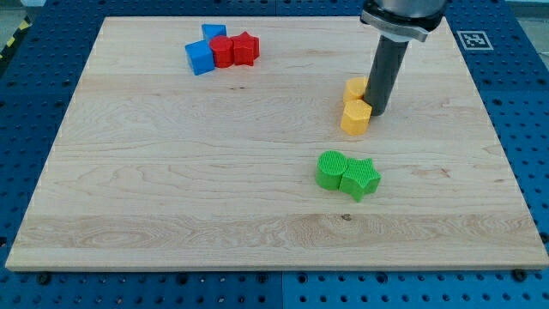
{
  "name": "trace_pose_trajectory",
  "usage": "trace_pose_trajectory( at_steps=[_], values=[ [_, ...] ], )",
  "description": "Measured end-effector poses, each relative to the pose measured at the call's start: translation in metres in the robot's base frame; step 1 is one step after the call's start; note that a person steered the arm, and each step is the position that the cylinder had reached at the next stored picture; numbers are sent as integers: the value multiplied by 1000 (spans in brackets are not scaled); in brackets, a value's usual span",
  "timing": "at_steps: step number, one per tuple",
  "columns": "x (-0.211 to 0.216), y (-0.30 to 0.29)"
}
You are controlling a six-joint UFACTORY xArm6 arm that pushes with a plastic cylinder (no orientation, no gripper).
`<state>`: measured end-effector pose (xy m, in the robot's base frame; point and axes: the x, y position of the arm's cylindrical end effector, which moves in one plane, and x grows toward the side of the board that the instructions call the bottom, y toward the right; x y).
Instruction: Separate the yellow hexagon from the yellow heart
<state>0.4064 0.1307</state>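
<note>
Yellow plastic marks the two task blocks, which sit right of the board's centre, toward the view's top. A yellow hexagon-like block (356, 118) lies nearer the view's bottom, and a second yellow block (355, 87), which I take for the heart though its shape is partly hidden, sits just above it; the two look to be touching. My tip (378, 112), the lower end of the straight dark rod, stands on the wood right beside both, at the view's right of them, against the seam between the pair. Being a plain rod, it has no jaws to spread or press together.

Below them, well apart, a green rounded block (330, 168) and a green star-shaped block (361, 178) touch side by side. Far off near the view's top left, a blue cube-like block and a blue triangular block cluster with two red blocks (223, 51) (245, 48). All rest on the pale wooden board (171, 189), which lies on a blue perforated table (523, 103).
</note>
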Motion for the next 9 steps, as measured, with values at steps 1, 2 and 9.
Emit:
trace_pose_trajectory(
  at_steps=[1,2,9],
  values=[
    [0,-15],
    [2,-23],
    [9,10]
  ],
)
